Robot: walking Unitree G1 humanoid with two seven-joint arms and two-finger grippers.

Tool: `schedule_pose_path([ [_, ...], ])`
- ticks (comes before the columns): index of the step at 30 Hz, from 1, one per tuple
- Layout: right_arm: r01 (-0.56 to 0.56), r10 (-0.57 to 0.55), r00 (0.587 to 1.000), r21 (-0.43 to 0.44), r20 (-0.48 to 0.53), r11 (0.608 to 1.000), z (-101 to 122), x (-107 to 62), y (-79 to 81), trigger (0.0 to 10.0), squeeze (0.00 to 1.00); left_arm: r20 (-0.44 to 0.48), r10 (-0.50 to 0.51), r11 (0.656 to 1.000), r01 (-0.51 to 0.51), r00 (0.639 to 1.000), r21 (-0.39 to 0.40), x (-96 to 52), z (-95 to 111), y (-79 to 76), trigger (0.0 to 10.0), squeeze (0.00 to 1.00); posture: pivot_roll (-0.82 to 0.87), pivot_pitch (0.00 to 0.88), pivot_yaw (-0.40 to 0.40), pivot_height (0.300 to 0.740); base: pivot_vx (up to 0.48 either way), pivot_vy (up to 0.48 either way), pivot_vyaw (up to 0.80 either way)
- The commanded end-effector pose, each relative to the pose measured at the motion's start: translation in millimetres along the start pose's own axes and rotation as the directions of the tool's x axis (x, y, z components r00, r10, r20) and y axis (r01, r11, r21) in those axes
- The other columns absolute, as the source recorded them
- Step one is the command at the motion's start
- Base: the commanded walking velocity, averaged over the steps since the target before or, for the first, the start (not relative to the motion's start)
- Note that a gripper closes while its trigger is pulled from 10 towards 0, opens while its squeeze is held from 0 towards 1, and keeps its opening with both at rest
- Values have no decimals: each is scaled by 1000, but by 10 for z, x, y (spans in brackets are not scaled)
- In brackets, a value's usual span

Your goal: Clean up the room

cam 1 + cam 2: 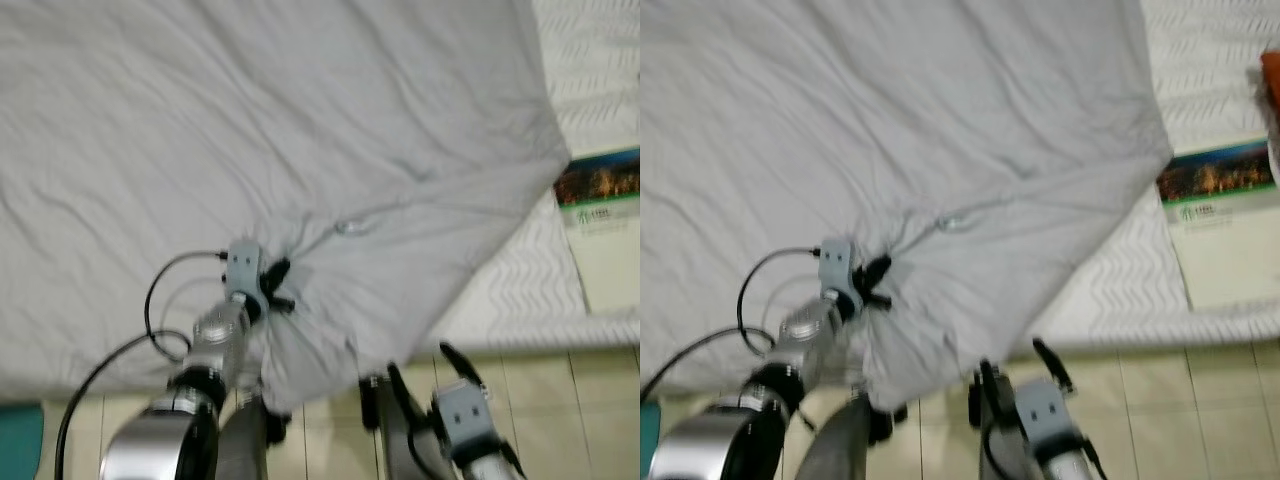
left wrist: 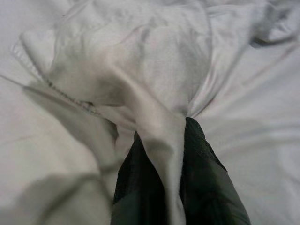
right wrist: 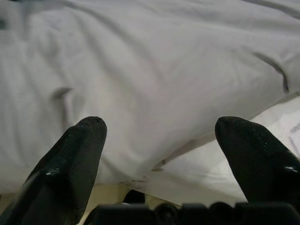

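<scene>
At the bed's near edge, your left pincer [image 1: 277, 286] is clenched on a bunched fold of the white sheet [image 1: 300, 130]; creases fan out toward twelve o'clock. At four o'clock your right pincer [image 1: 420, 372] hangs released. You look early on: the sheet lies rumpled, a booklet [image 1: 603, 225] at three o'clock remains.

sheet [image 1: 300, 130] | pale grey, wrinkled | spread across bed, edge bunched into a pinched fold, corner overhanging
</scene>
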State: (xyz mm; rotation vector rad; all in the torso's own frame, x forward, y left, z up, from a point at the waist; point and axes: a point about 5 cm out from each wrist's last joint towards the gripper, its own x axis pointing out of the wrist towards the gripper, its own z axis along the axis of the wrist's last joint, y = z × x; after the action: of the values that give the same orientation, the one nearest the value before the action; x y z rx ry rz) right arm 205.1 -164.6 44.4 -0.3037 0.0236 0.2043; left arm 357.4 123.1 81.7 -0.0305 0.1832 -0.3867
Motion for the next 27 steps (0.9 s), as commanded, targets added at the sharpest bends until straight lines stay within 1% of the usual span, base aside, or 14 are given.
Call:
schedule_pose_path([
  [1, 9, -8, 999, 28, -54, 1000, -115, -72, -47, 10000, 0, -121, -10, 1000, 9, 993, -10, -147, -356, -9, 10000, 0, -197, 403, 106, 740, 0, 0, 0],
  [2, 9, -8, 999, 28, -54, 1000, -115, -72, -47, 10000, 0, -121, -10, 1000, 9, 993, -10, -147, -356, -9, 10000, 0, -197, 403, 106, 740, 0, 0, 0],
  [3, 26, -24, 998, 31, -57, 999, -125, -42, -100, 10000, 0, -117, -26, 1000, 26, 993, 1, -146, -365, -43, 10000, 0, -205, 333, 115, 740, 0, 0, 0],
  [5, 62, -60, 996, 31, -61, 998, -146, 5, -218, 10000, 0, -93, -39, 999, 41, 995, 15, -138, -349, -82, 10000, 0, -213, 278, 129, 740, 0, 0, 0],
  [7, 74, -72, 995, 32, -64, 997, -155, 20, -256, 10000, 0, -88, -44, 999, 45, 995, 15, -134, -344, -94, 10000, 0, -213, 278, 129, 740, 0, 0, 0],
  [8, 85, -83, 994, 28, -68, 996, -172, 46, -307, 10000, 0, -83, -50, 998, 52, 995, 20, -126, -339, -115, 10000, 0, -213, 225, 129, 740, 0, -480, 0],
  [13, 97, -96, 993, 6, -67, 995, -186, 145, -451, 10000, 0, -58, -79, 996, 81, 995, 34, -123, -318, -151, 10000, 0, -237, 184, 130, 740, 0, -480, 0],
  [16, 96, -96, 993, 1, -66, 995, -185, 171, -471, 10000, 0, -59, -86, 995, 89, 994, 45, -121, -318, -161, 10000, 0, -240, 182, 131, 740, 0, -480, 0],
  [17, 88, -88, 994, -10, -60, 996, -164, 223, -495, 10000, 0, -62, -97, 993, 101, 993, 57, -111, -316, -190, 10000, 0, -254, 150, 127, 740, 0, -480, 0],
  [19, 83, -84, 995, -20, -49, 996, -135, 324, -557, 10000, 0, -70, -146, 984, 152, 987, 91, -89, -324, -297, 10000, 0, -265, 132, 129, 740, 0, -480, 0],
  [20, 83, -84, 995, -23, -45, 996, -124, 363, -583, 10000, 0, -74, -166, 981, 173, 983, 92, -81, -336, -350, 10000, 0, -270, 124, 131, 740, 0, -480, 0],
  [22, 83, -84, 995, -23, -45, 996, -124, 363, -583, 10000, 0, -74, -166, 981, 173, 983, 92, -81, -336, -350, 10000, 0, -270, 124, 131, 740, 0, -480, 0],
  [25, 89, -90, 995, -33, -30, 995, -86, 434, -642, 10000, 0, -90, -231, 966, 240, 969, 101, -79, -395, -513, 10000, 0, -287, 113, 131, 740, 0, -480, 0],
  [27, 91, -92, 995, -39, -25, 995, -78, 450, -663, 10000, 0, -101, -256, 954, 268, 961, 131, -86, -430, -593, 10000, 0, -298, 101, 134, 740, 0, -480, 0],
])
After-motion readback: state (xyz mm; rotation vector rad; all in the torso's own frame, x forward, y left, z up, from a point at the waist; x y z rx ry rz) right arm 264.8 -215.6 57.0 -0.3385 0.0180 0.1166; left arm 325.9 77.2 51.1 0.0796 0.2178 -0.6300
